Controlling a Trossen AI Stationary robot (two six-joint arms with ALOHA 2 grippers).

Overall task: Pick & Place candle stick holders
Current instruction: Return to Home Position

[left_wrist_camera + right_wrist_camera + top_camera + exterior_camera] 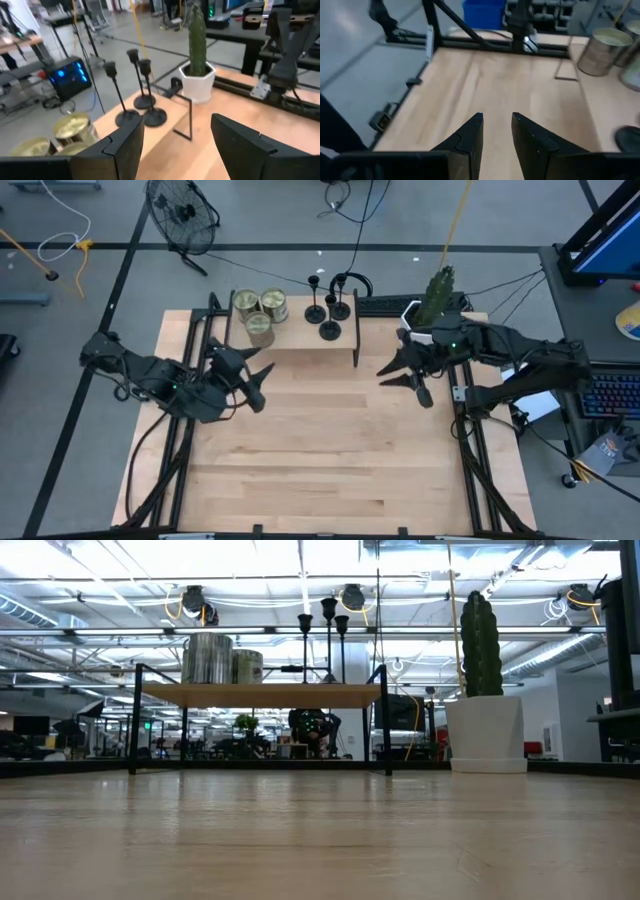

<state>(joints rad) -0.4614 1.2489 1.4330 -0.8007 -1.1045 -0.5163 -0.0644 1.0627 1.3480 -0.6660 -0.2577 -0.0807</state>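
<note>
Three black candle holders (pixel 330 330) stand on the far shelf (pixel 300 345), right of three tins (pixel 260 310). One potted cactus (pixel 437 292) farther right. My left pincer (pixel 262 385): partly open, empty, over the table (pixel 320 460), left side. My right pincer (pixel 403 383): slightly parted, empty, right side.

Robotics lab, exposed ceiling pipes (pixel 100 632), floor cables (pixel 335 195), keyboard (pixel 612 395)

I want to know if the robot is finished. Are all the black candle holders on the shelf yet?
Yes. Done: all three black candle holders stand upright on the shelf, beside the gold tins. In hand: nothing; the left gripper and right gripper are open and empty above the table. Left: no holder waits on the table, so probably just parking the arms.
</note>
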